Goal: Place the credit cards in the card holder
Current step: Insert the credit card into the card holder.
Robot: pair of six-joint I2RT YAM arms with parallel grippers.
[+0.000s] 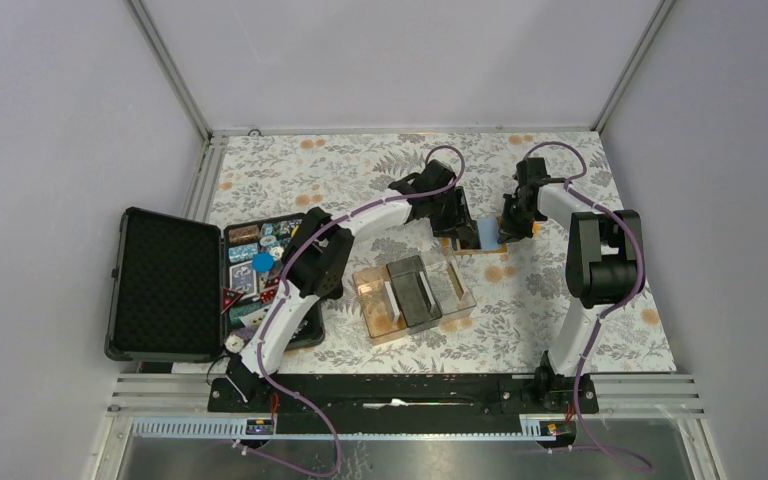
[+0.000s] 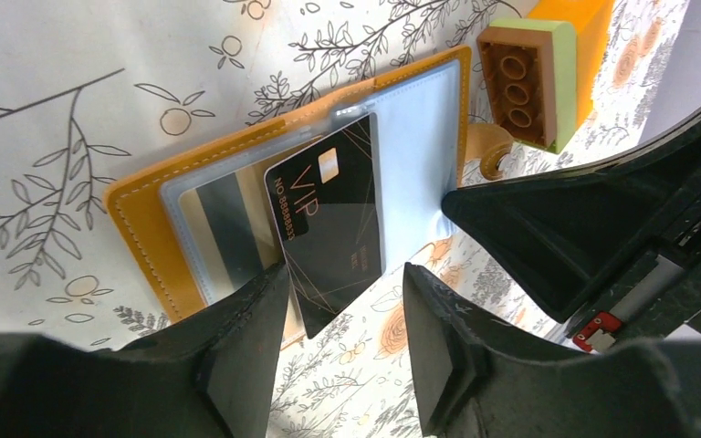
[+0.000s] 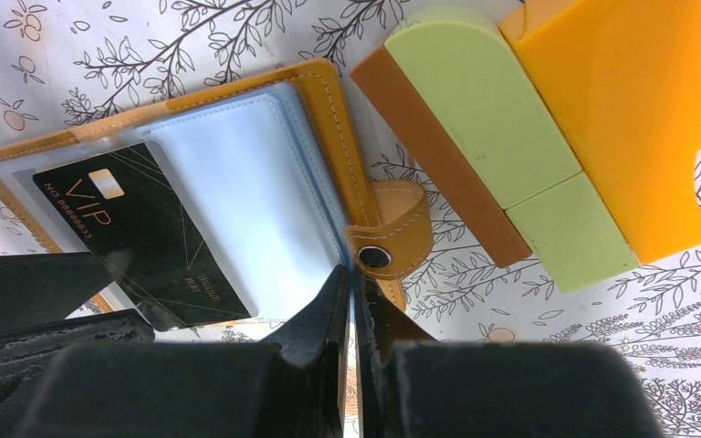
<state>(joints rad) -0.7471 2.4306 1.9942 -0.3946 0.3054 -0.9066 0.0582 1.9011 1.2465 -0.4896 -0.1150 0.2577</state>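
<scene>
The orange card holder (image 2: 137, 219) lies open on the flowered table, clear sleeves up; it also shows in the right wrist view (image 3: 329, 100) and from above (image 1: 468, 247). A black VIP credit card (image 2: 333, 228) sits partly inside a sleeve, its near corner sticking out between my left fingers, untouched. Behind it another card (image 2: 224, 228) with a dark stripe sits in a sleeve. The right-hand page (image 3: 237, 173) is pale blue-white. My left gripper (image 2: 342, 310) is open. My right gripper (image 3: 351, 283) is shut on the holder's sleeve edge beside the snap tab (image 3: 388, 242).
Brown, green and orange toy blocks (image 3: 475, 128) stand just right of the holder. A clear divided tray (image 1: 415, 295) sits in front of it. An open black case (image 1: 165, 285) with round chips (image 1: 260, 262) lies at the left.
</scene>
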